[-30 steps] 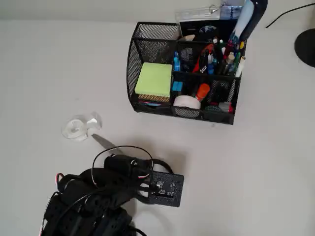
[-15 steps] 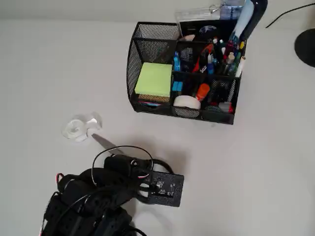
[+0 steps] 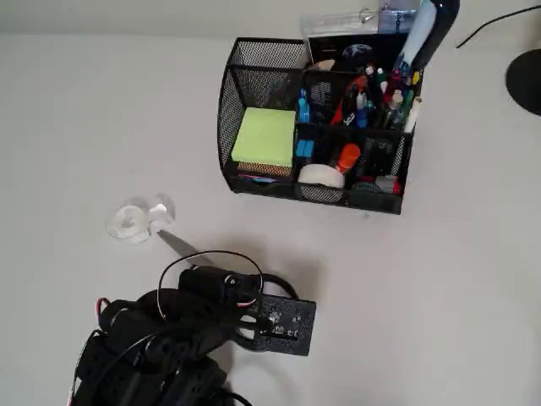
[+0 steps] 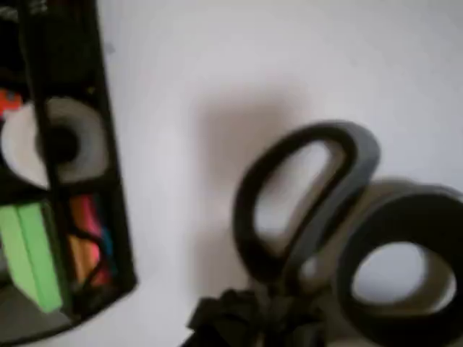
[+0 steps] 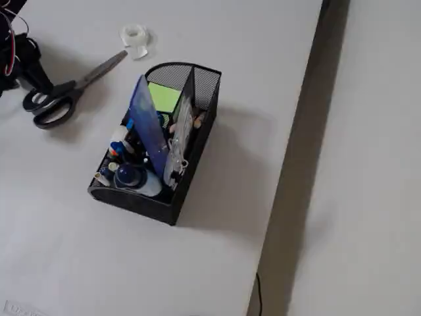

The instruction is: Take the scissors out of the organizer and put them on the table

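Observation:
The scissors (image 5: 66,91) lie flat on the off-white table (image 5: 59,197), left of the black mesh organizer (image 5: 197,76) in the fixed view. Their dark grey loop handles (image 4: 318,217) loom blurred and close in the wrist view. My gripper (image 5: 36,78) sits at the handles, its dark tip (image 4: 253,322) right beside them; how the jaws stand is hidden. From overhead, just the silver blade tip (image 3: 177,244) sticks out from under my arm (image 3: 211,313), well clear of the organizer (image 3: 226,101).
A small clear tape roll (image 3: 128,222) lies just past the blade tip, also in the fixed view (image 5: 135,33). The organizer holds pens, green sticky notes (image 3: 265,135) and white tape. A dark gap (image 5: 302,131) runs along the table's right edge.

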